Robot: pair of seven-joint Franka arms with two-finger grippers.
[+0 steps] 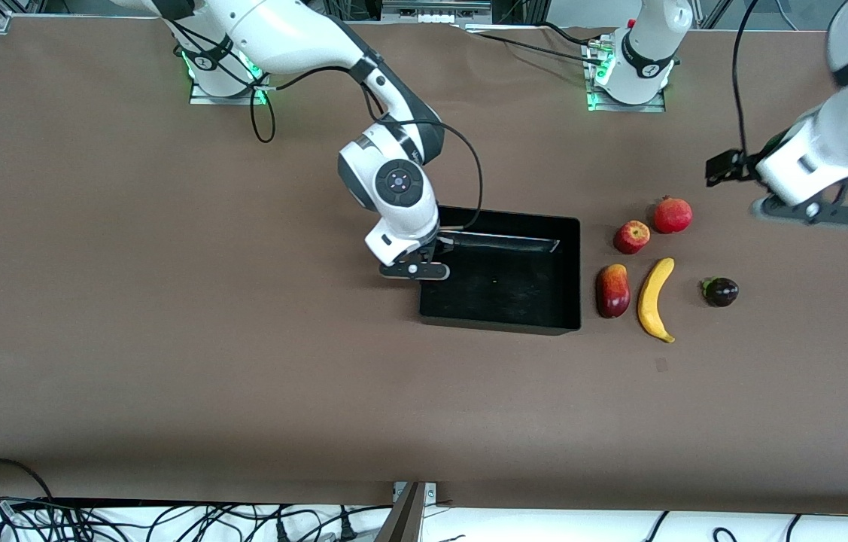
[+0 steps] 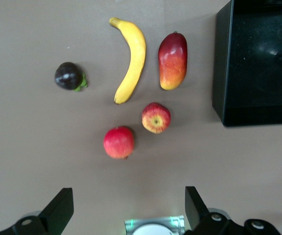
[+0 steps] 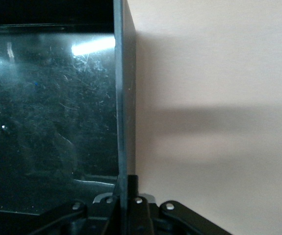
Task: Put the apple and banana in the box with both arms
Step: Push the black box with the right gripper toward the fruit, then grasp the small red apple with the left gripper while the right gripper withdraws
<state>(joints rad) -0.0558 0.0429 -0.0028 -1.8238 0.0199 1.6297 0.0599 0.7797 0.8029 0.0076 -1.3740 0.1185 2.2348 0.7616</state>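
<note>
The black box (image 1: 503,325) lies mid-table. My right gripper (image 1: 417,263) is shut on the box's wall at the right arm's end; the right wrist view shows the thin wall (image 3: 123,98) pinched between the fingers, at the gripper (image 3: 127,185). The apple (image 1: 632,236) and the banana (image 1: 655,299) lie beside the box toward the left arm's end, the apple farther from the front camera. My left gripper (image 1: 807,212) is open and empty in the air over bare table near the fruits. Its wrist view shows the gripper (image 2: 127,195), apple (image 2: 156,117), banana (image 2: 131,61) and box (image 2: 221,73).
A red pomegranate (image 1: 673,215) lies next to the apple. A red-yellow mango-like fruit (image 1: 613,290) lies between the box and the banana. A dark purple fruit (image 1: 720,291) lies beside the banana toward the left arm's end. The fruits sit close together.
</note>
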